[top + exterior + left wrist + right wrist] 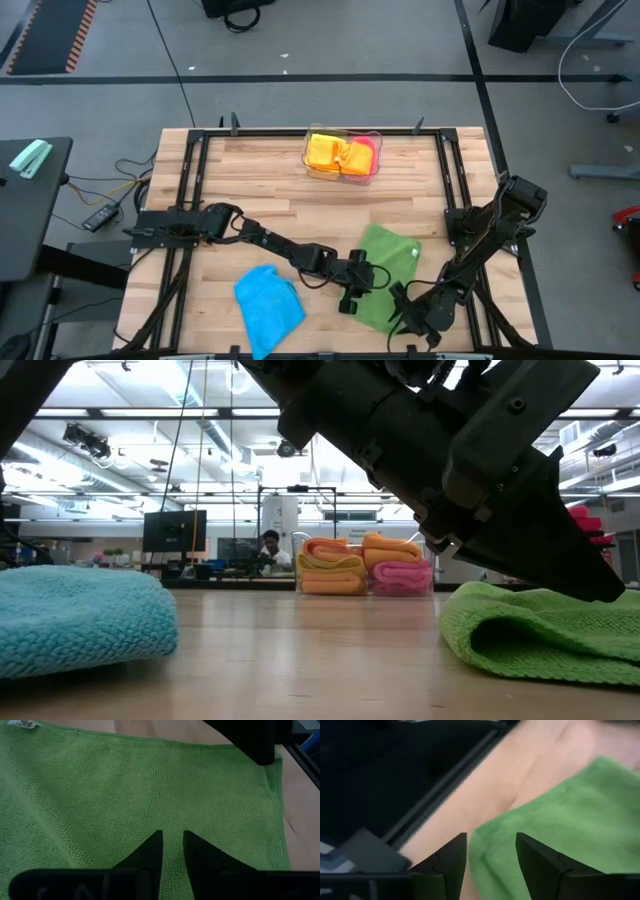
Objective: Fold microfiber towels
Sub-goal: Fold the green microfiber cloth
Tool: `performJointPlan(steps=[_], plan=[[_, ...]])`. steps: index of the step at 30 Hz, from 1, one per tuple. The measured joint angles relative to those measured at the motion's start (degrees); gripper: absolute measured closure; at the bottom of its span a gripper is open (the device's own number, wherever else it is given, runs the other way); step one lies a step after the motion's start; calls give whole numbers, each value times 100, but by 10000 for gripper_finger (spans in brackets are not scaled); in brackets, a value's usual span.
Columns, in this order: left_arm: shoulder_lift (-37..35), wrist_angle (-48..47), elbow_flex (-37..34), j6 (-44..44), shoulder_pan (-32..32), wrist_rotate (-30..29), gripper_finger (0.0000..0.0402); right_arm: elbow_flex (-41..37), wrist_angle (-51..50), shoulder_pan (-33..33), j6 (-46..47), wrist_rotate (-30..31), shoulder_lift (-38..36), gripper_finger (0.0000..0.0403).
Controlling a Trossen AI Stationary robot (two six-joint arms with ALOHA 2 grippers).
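The wooden desk (260,190) carries the whole job, and it looks partly done. At its far edge a clear tray (343,172) holds folded orange and yellow towels (328,152) and a folded pink towel (366,151); the low view shows them stacked neatly, so I judge those finished.

Two cloths are left on the near half. The green towel (388,275) lies on the near right and is the one in hand. In the low view its near-side edge is doubled over in a soft roll, so a fold seems started but not flattened or squared.

The blue towel (268,305) sits on the near left, well apart from both arms, bunched thickly; whether it counts as folded I cannot tell.

The left end effector (172,845) hovers low over the green towel's left edge, fingers nearly together with a thin gap, gripping nothing visible. The right end effector (490,851) is at the towel's near corner, fingers apart with the cloth edge between them, not clamped.
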Motion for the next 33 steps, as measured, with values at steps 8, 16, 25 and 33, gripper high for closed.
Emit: performJointPlan(steps=[8, 16, 25, 33], plan=[[0, -10, 0, 27, -4, 2, 322, 0, -198, 77, -30, 370, 80, 225], [-7, -15, 0, -4, 2, 2, 316, 0, -189, 127, -145, 421, 6, 225], [-7, -17, 0, -2, 4, 2, 323, -2, -347, -72, -110, 479, 9, 225], [-7, -17, 0, -7, 4, 0, 315, -2, -154, 148, -227, 381, 20, 225]])
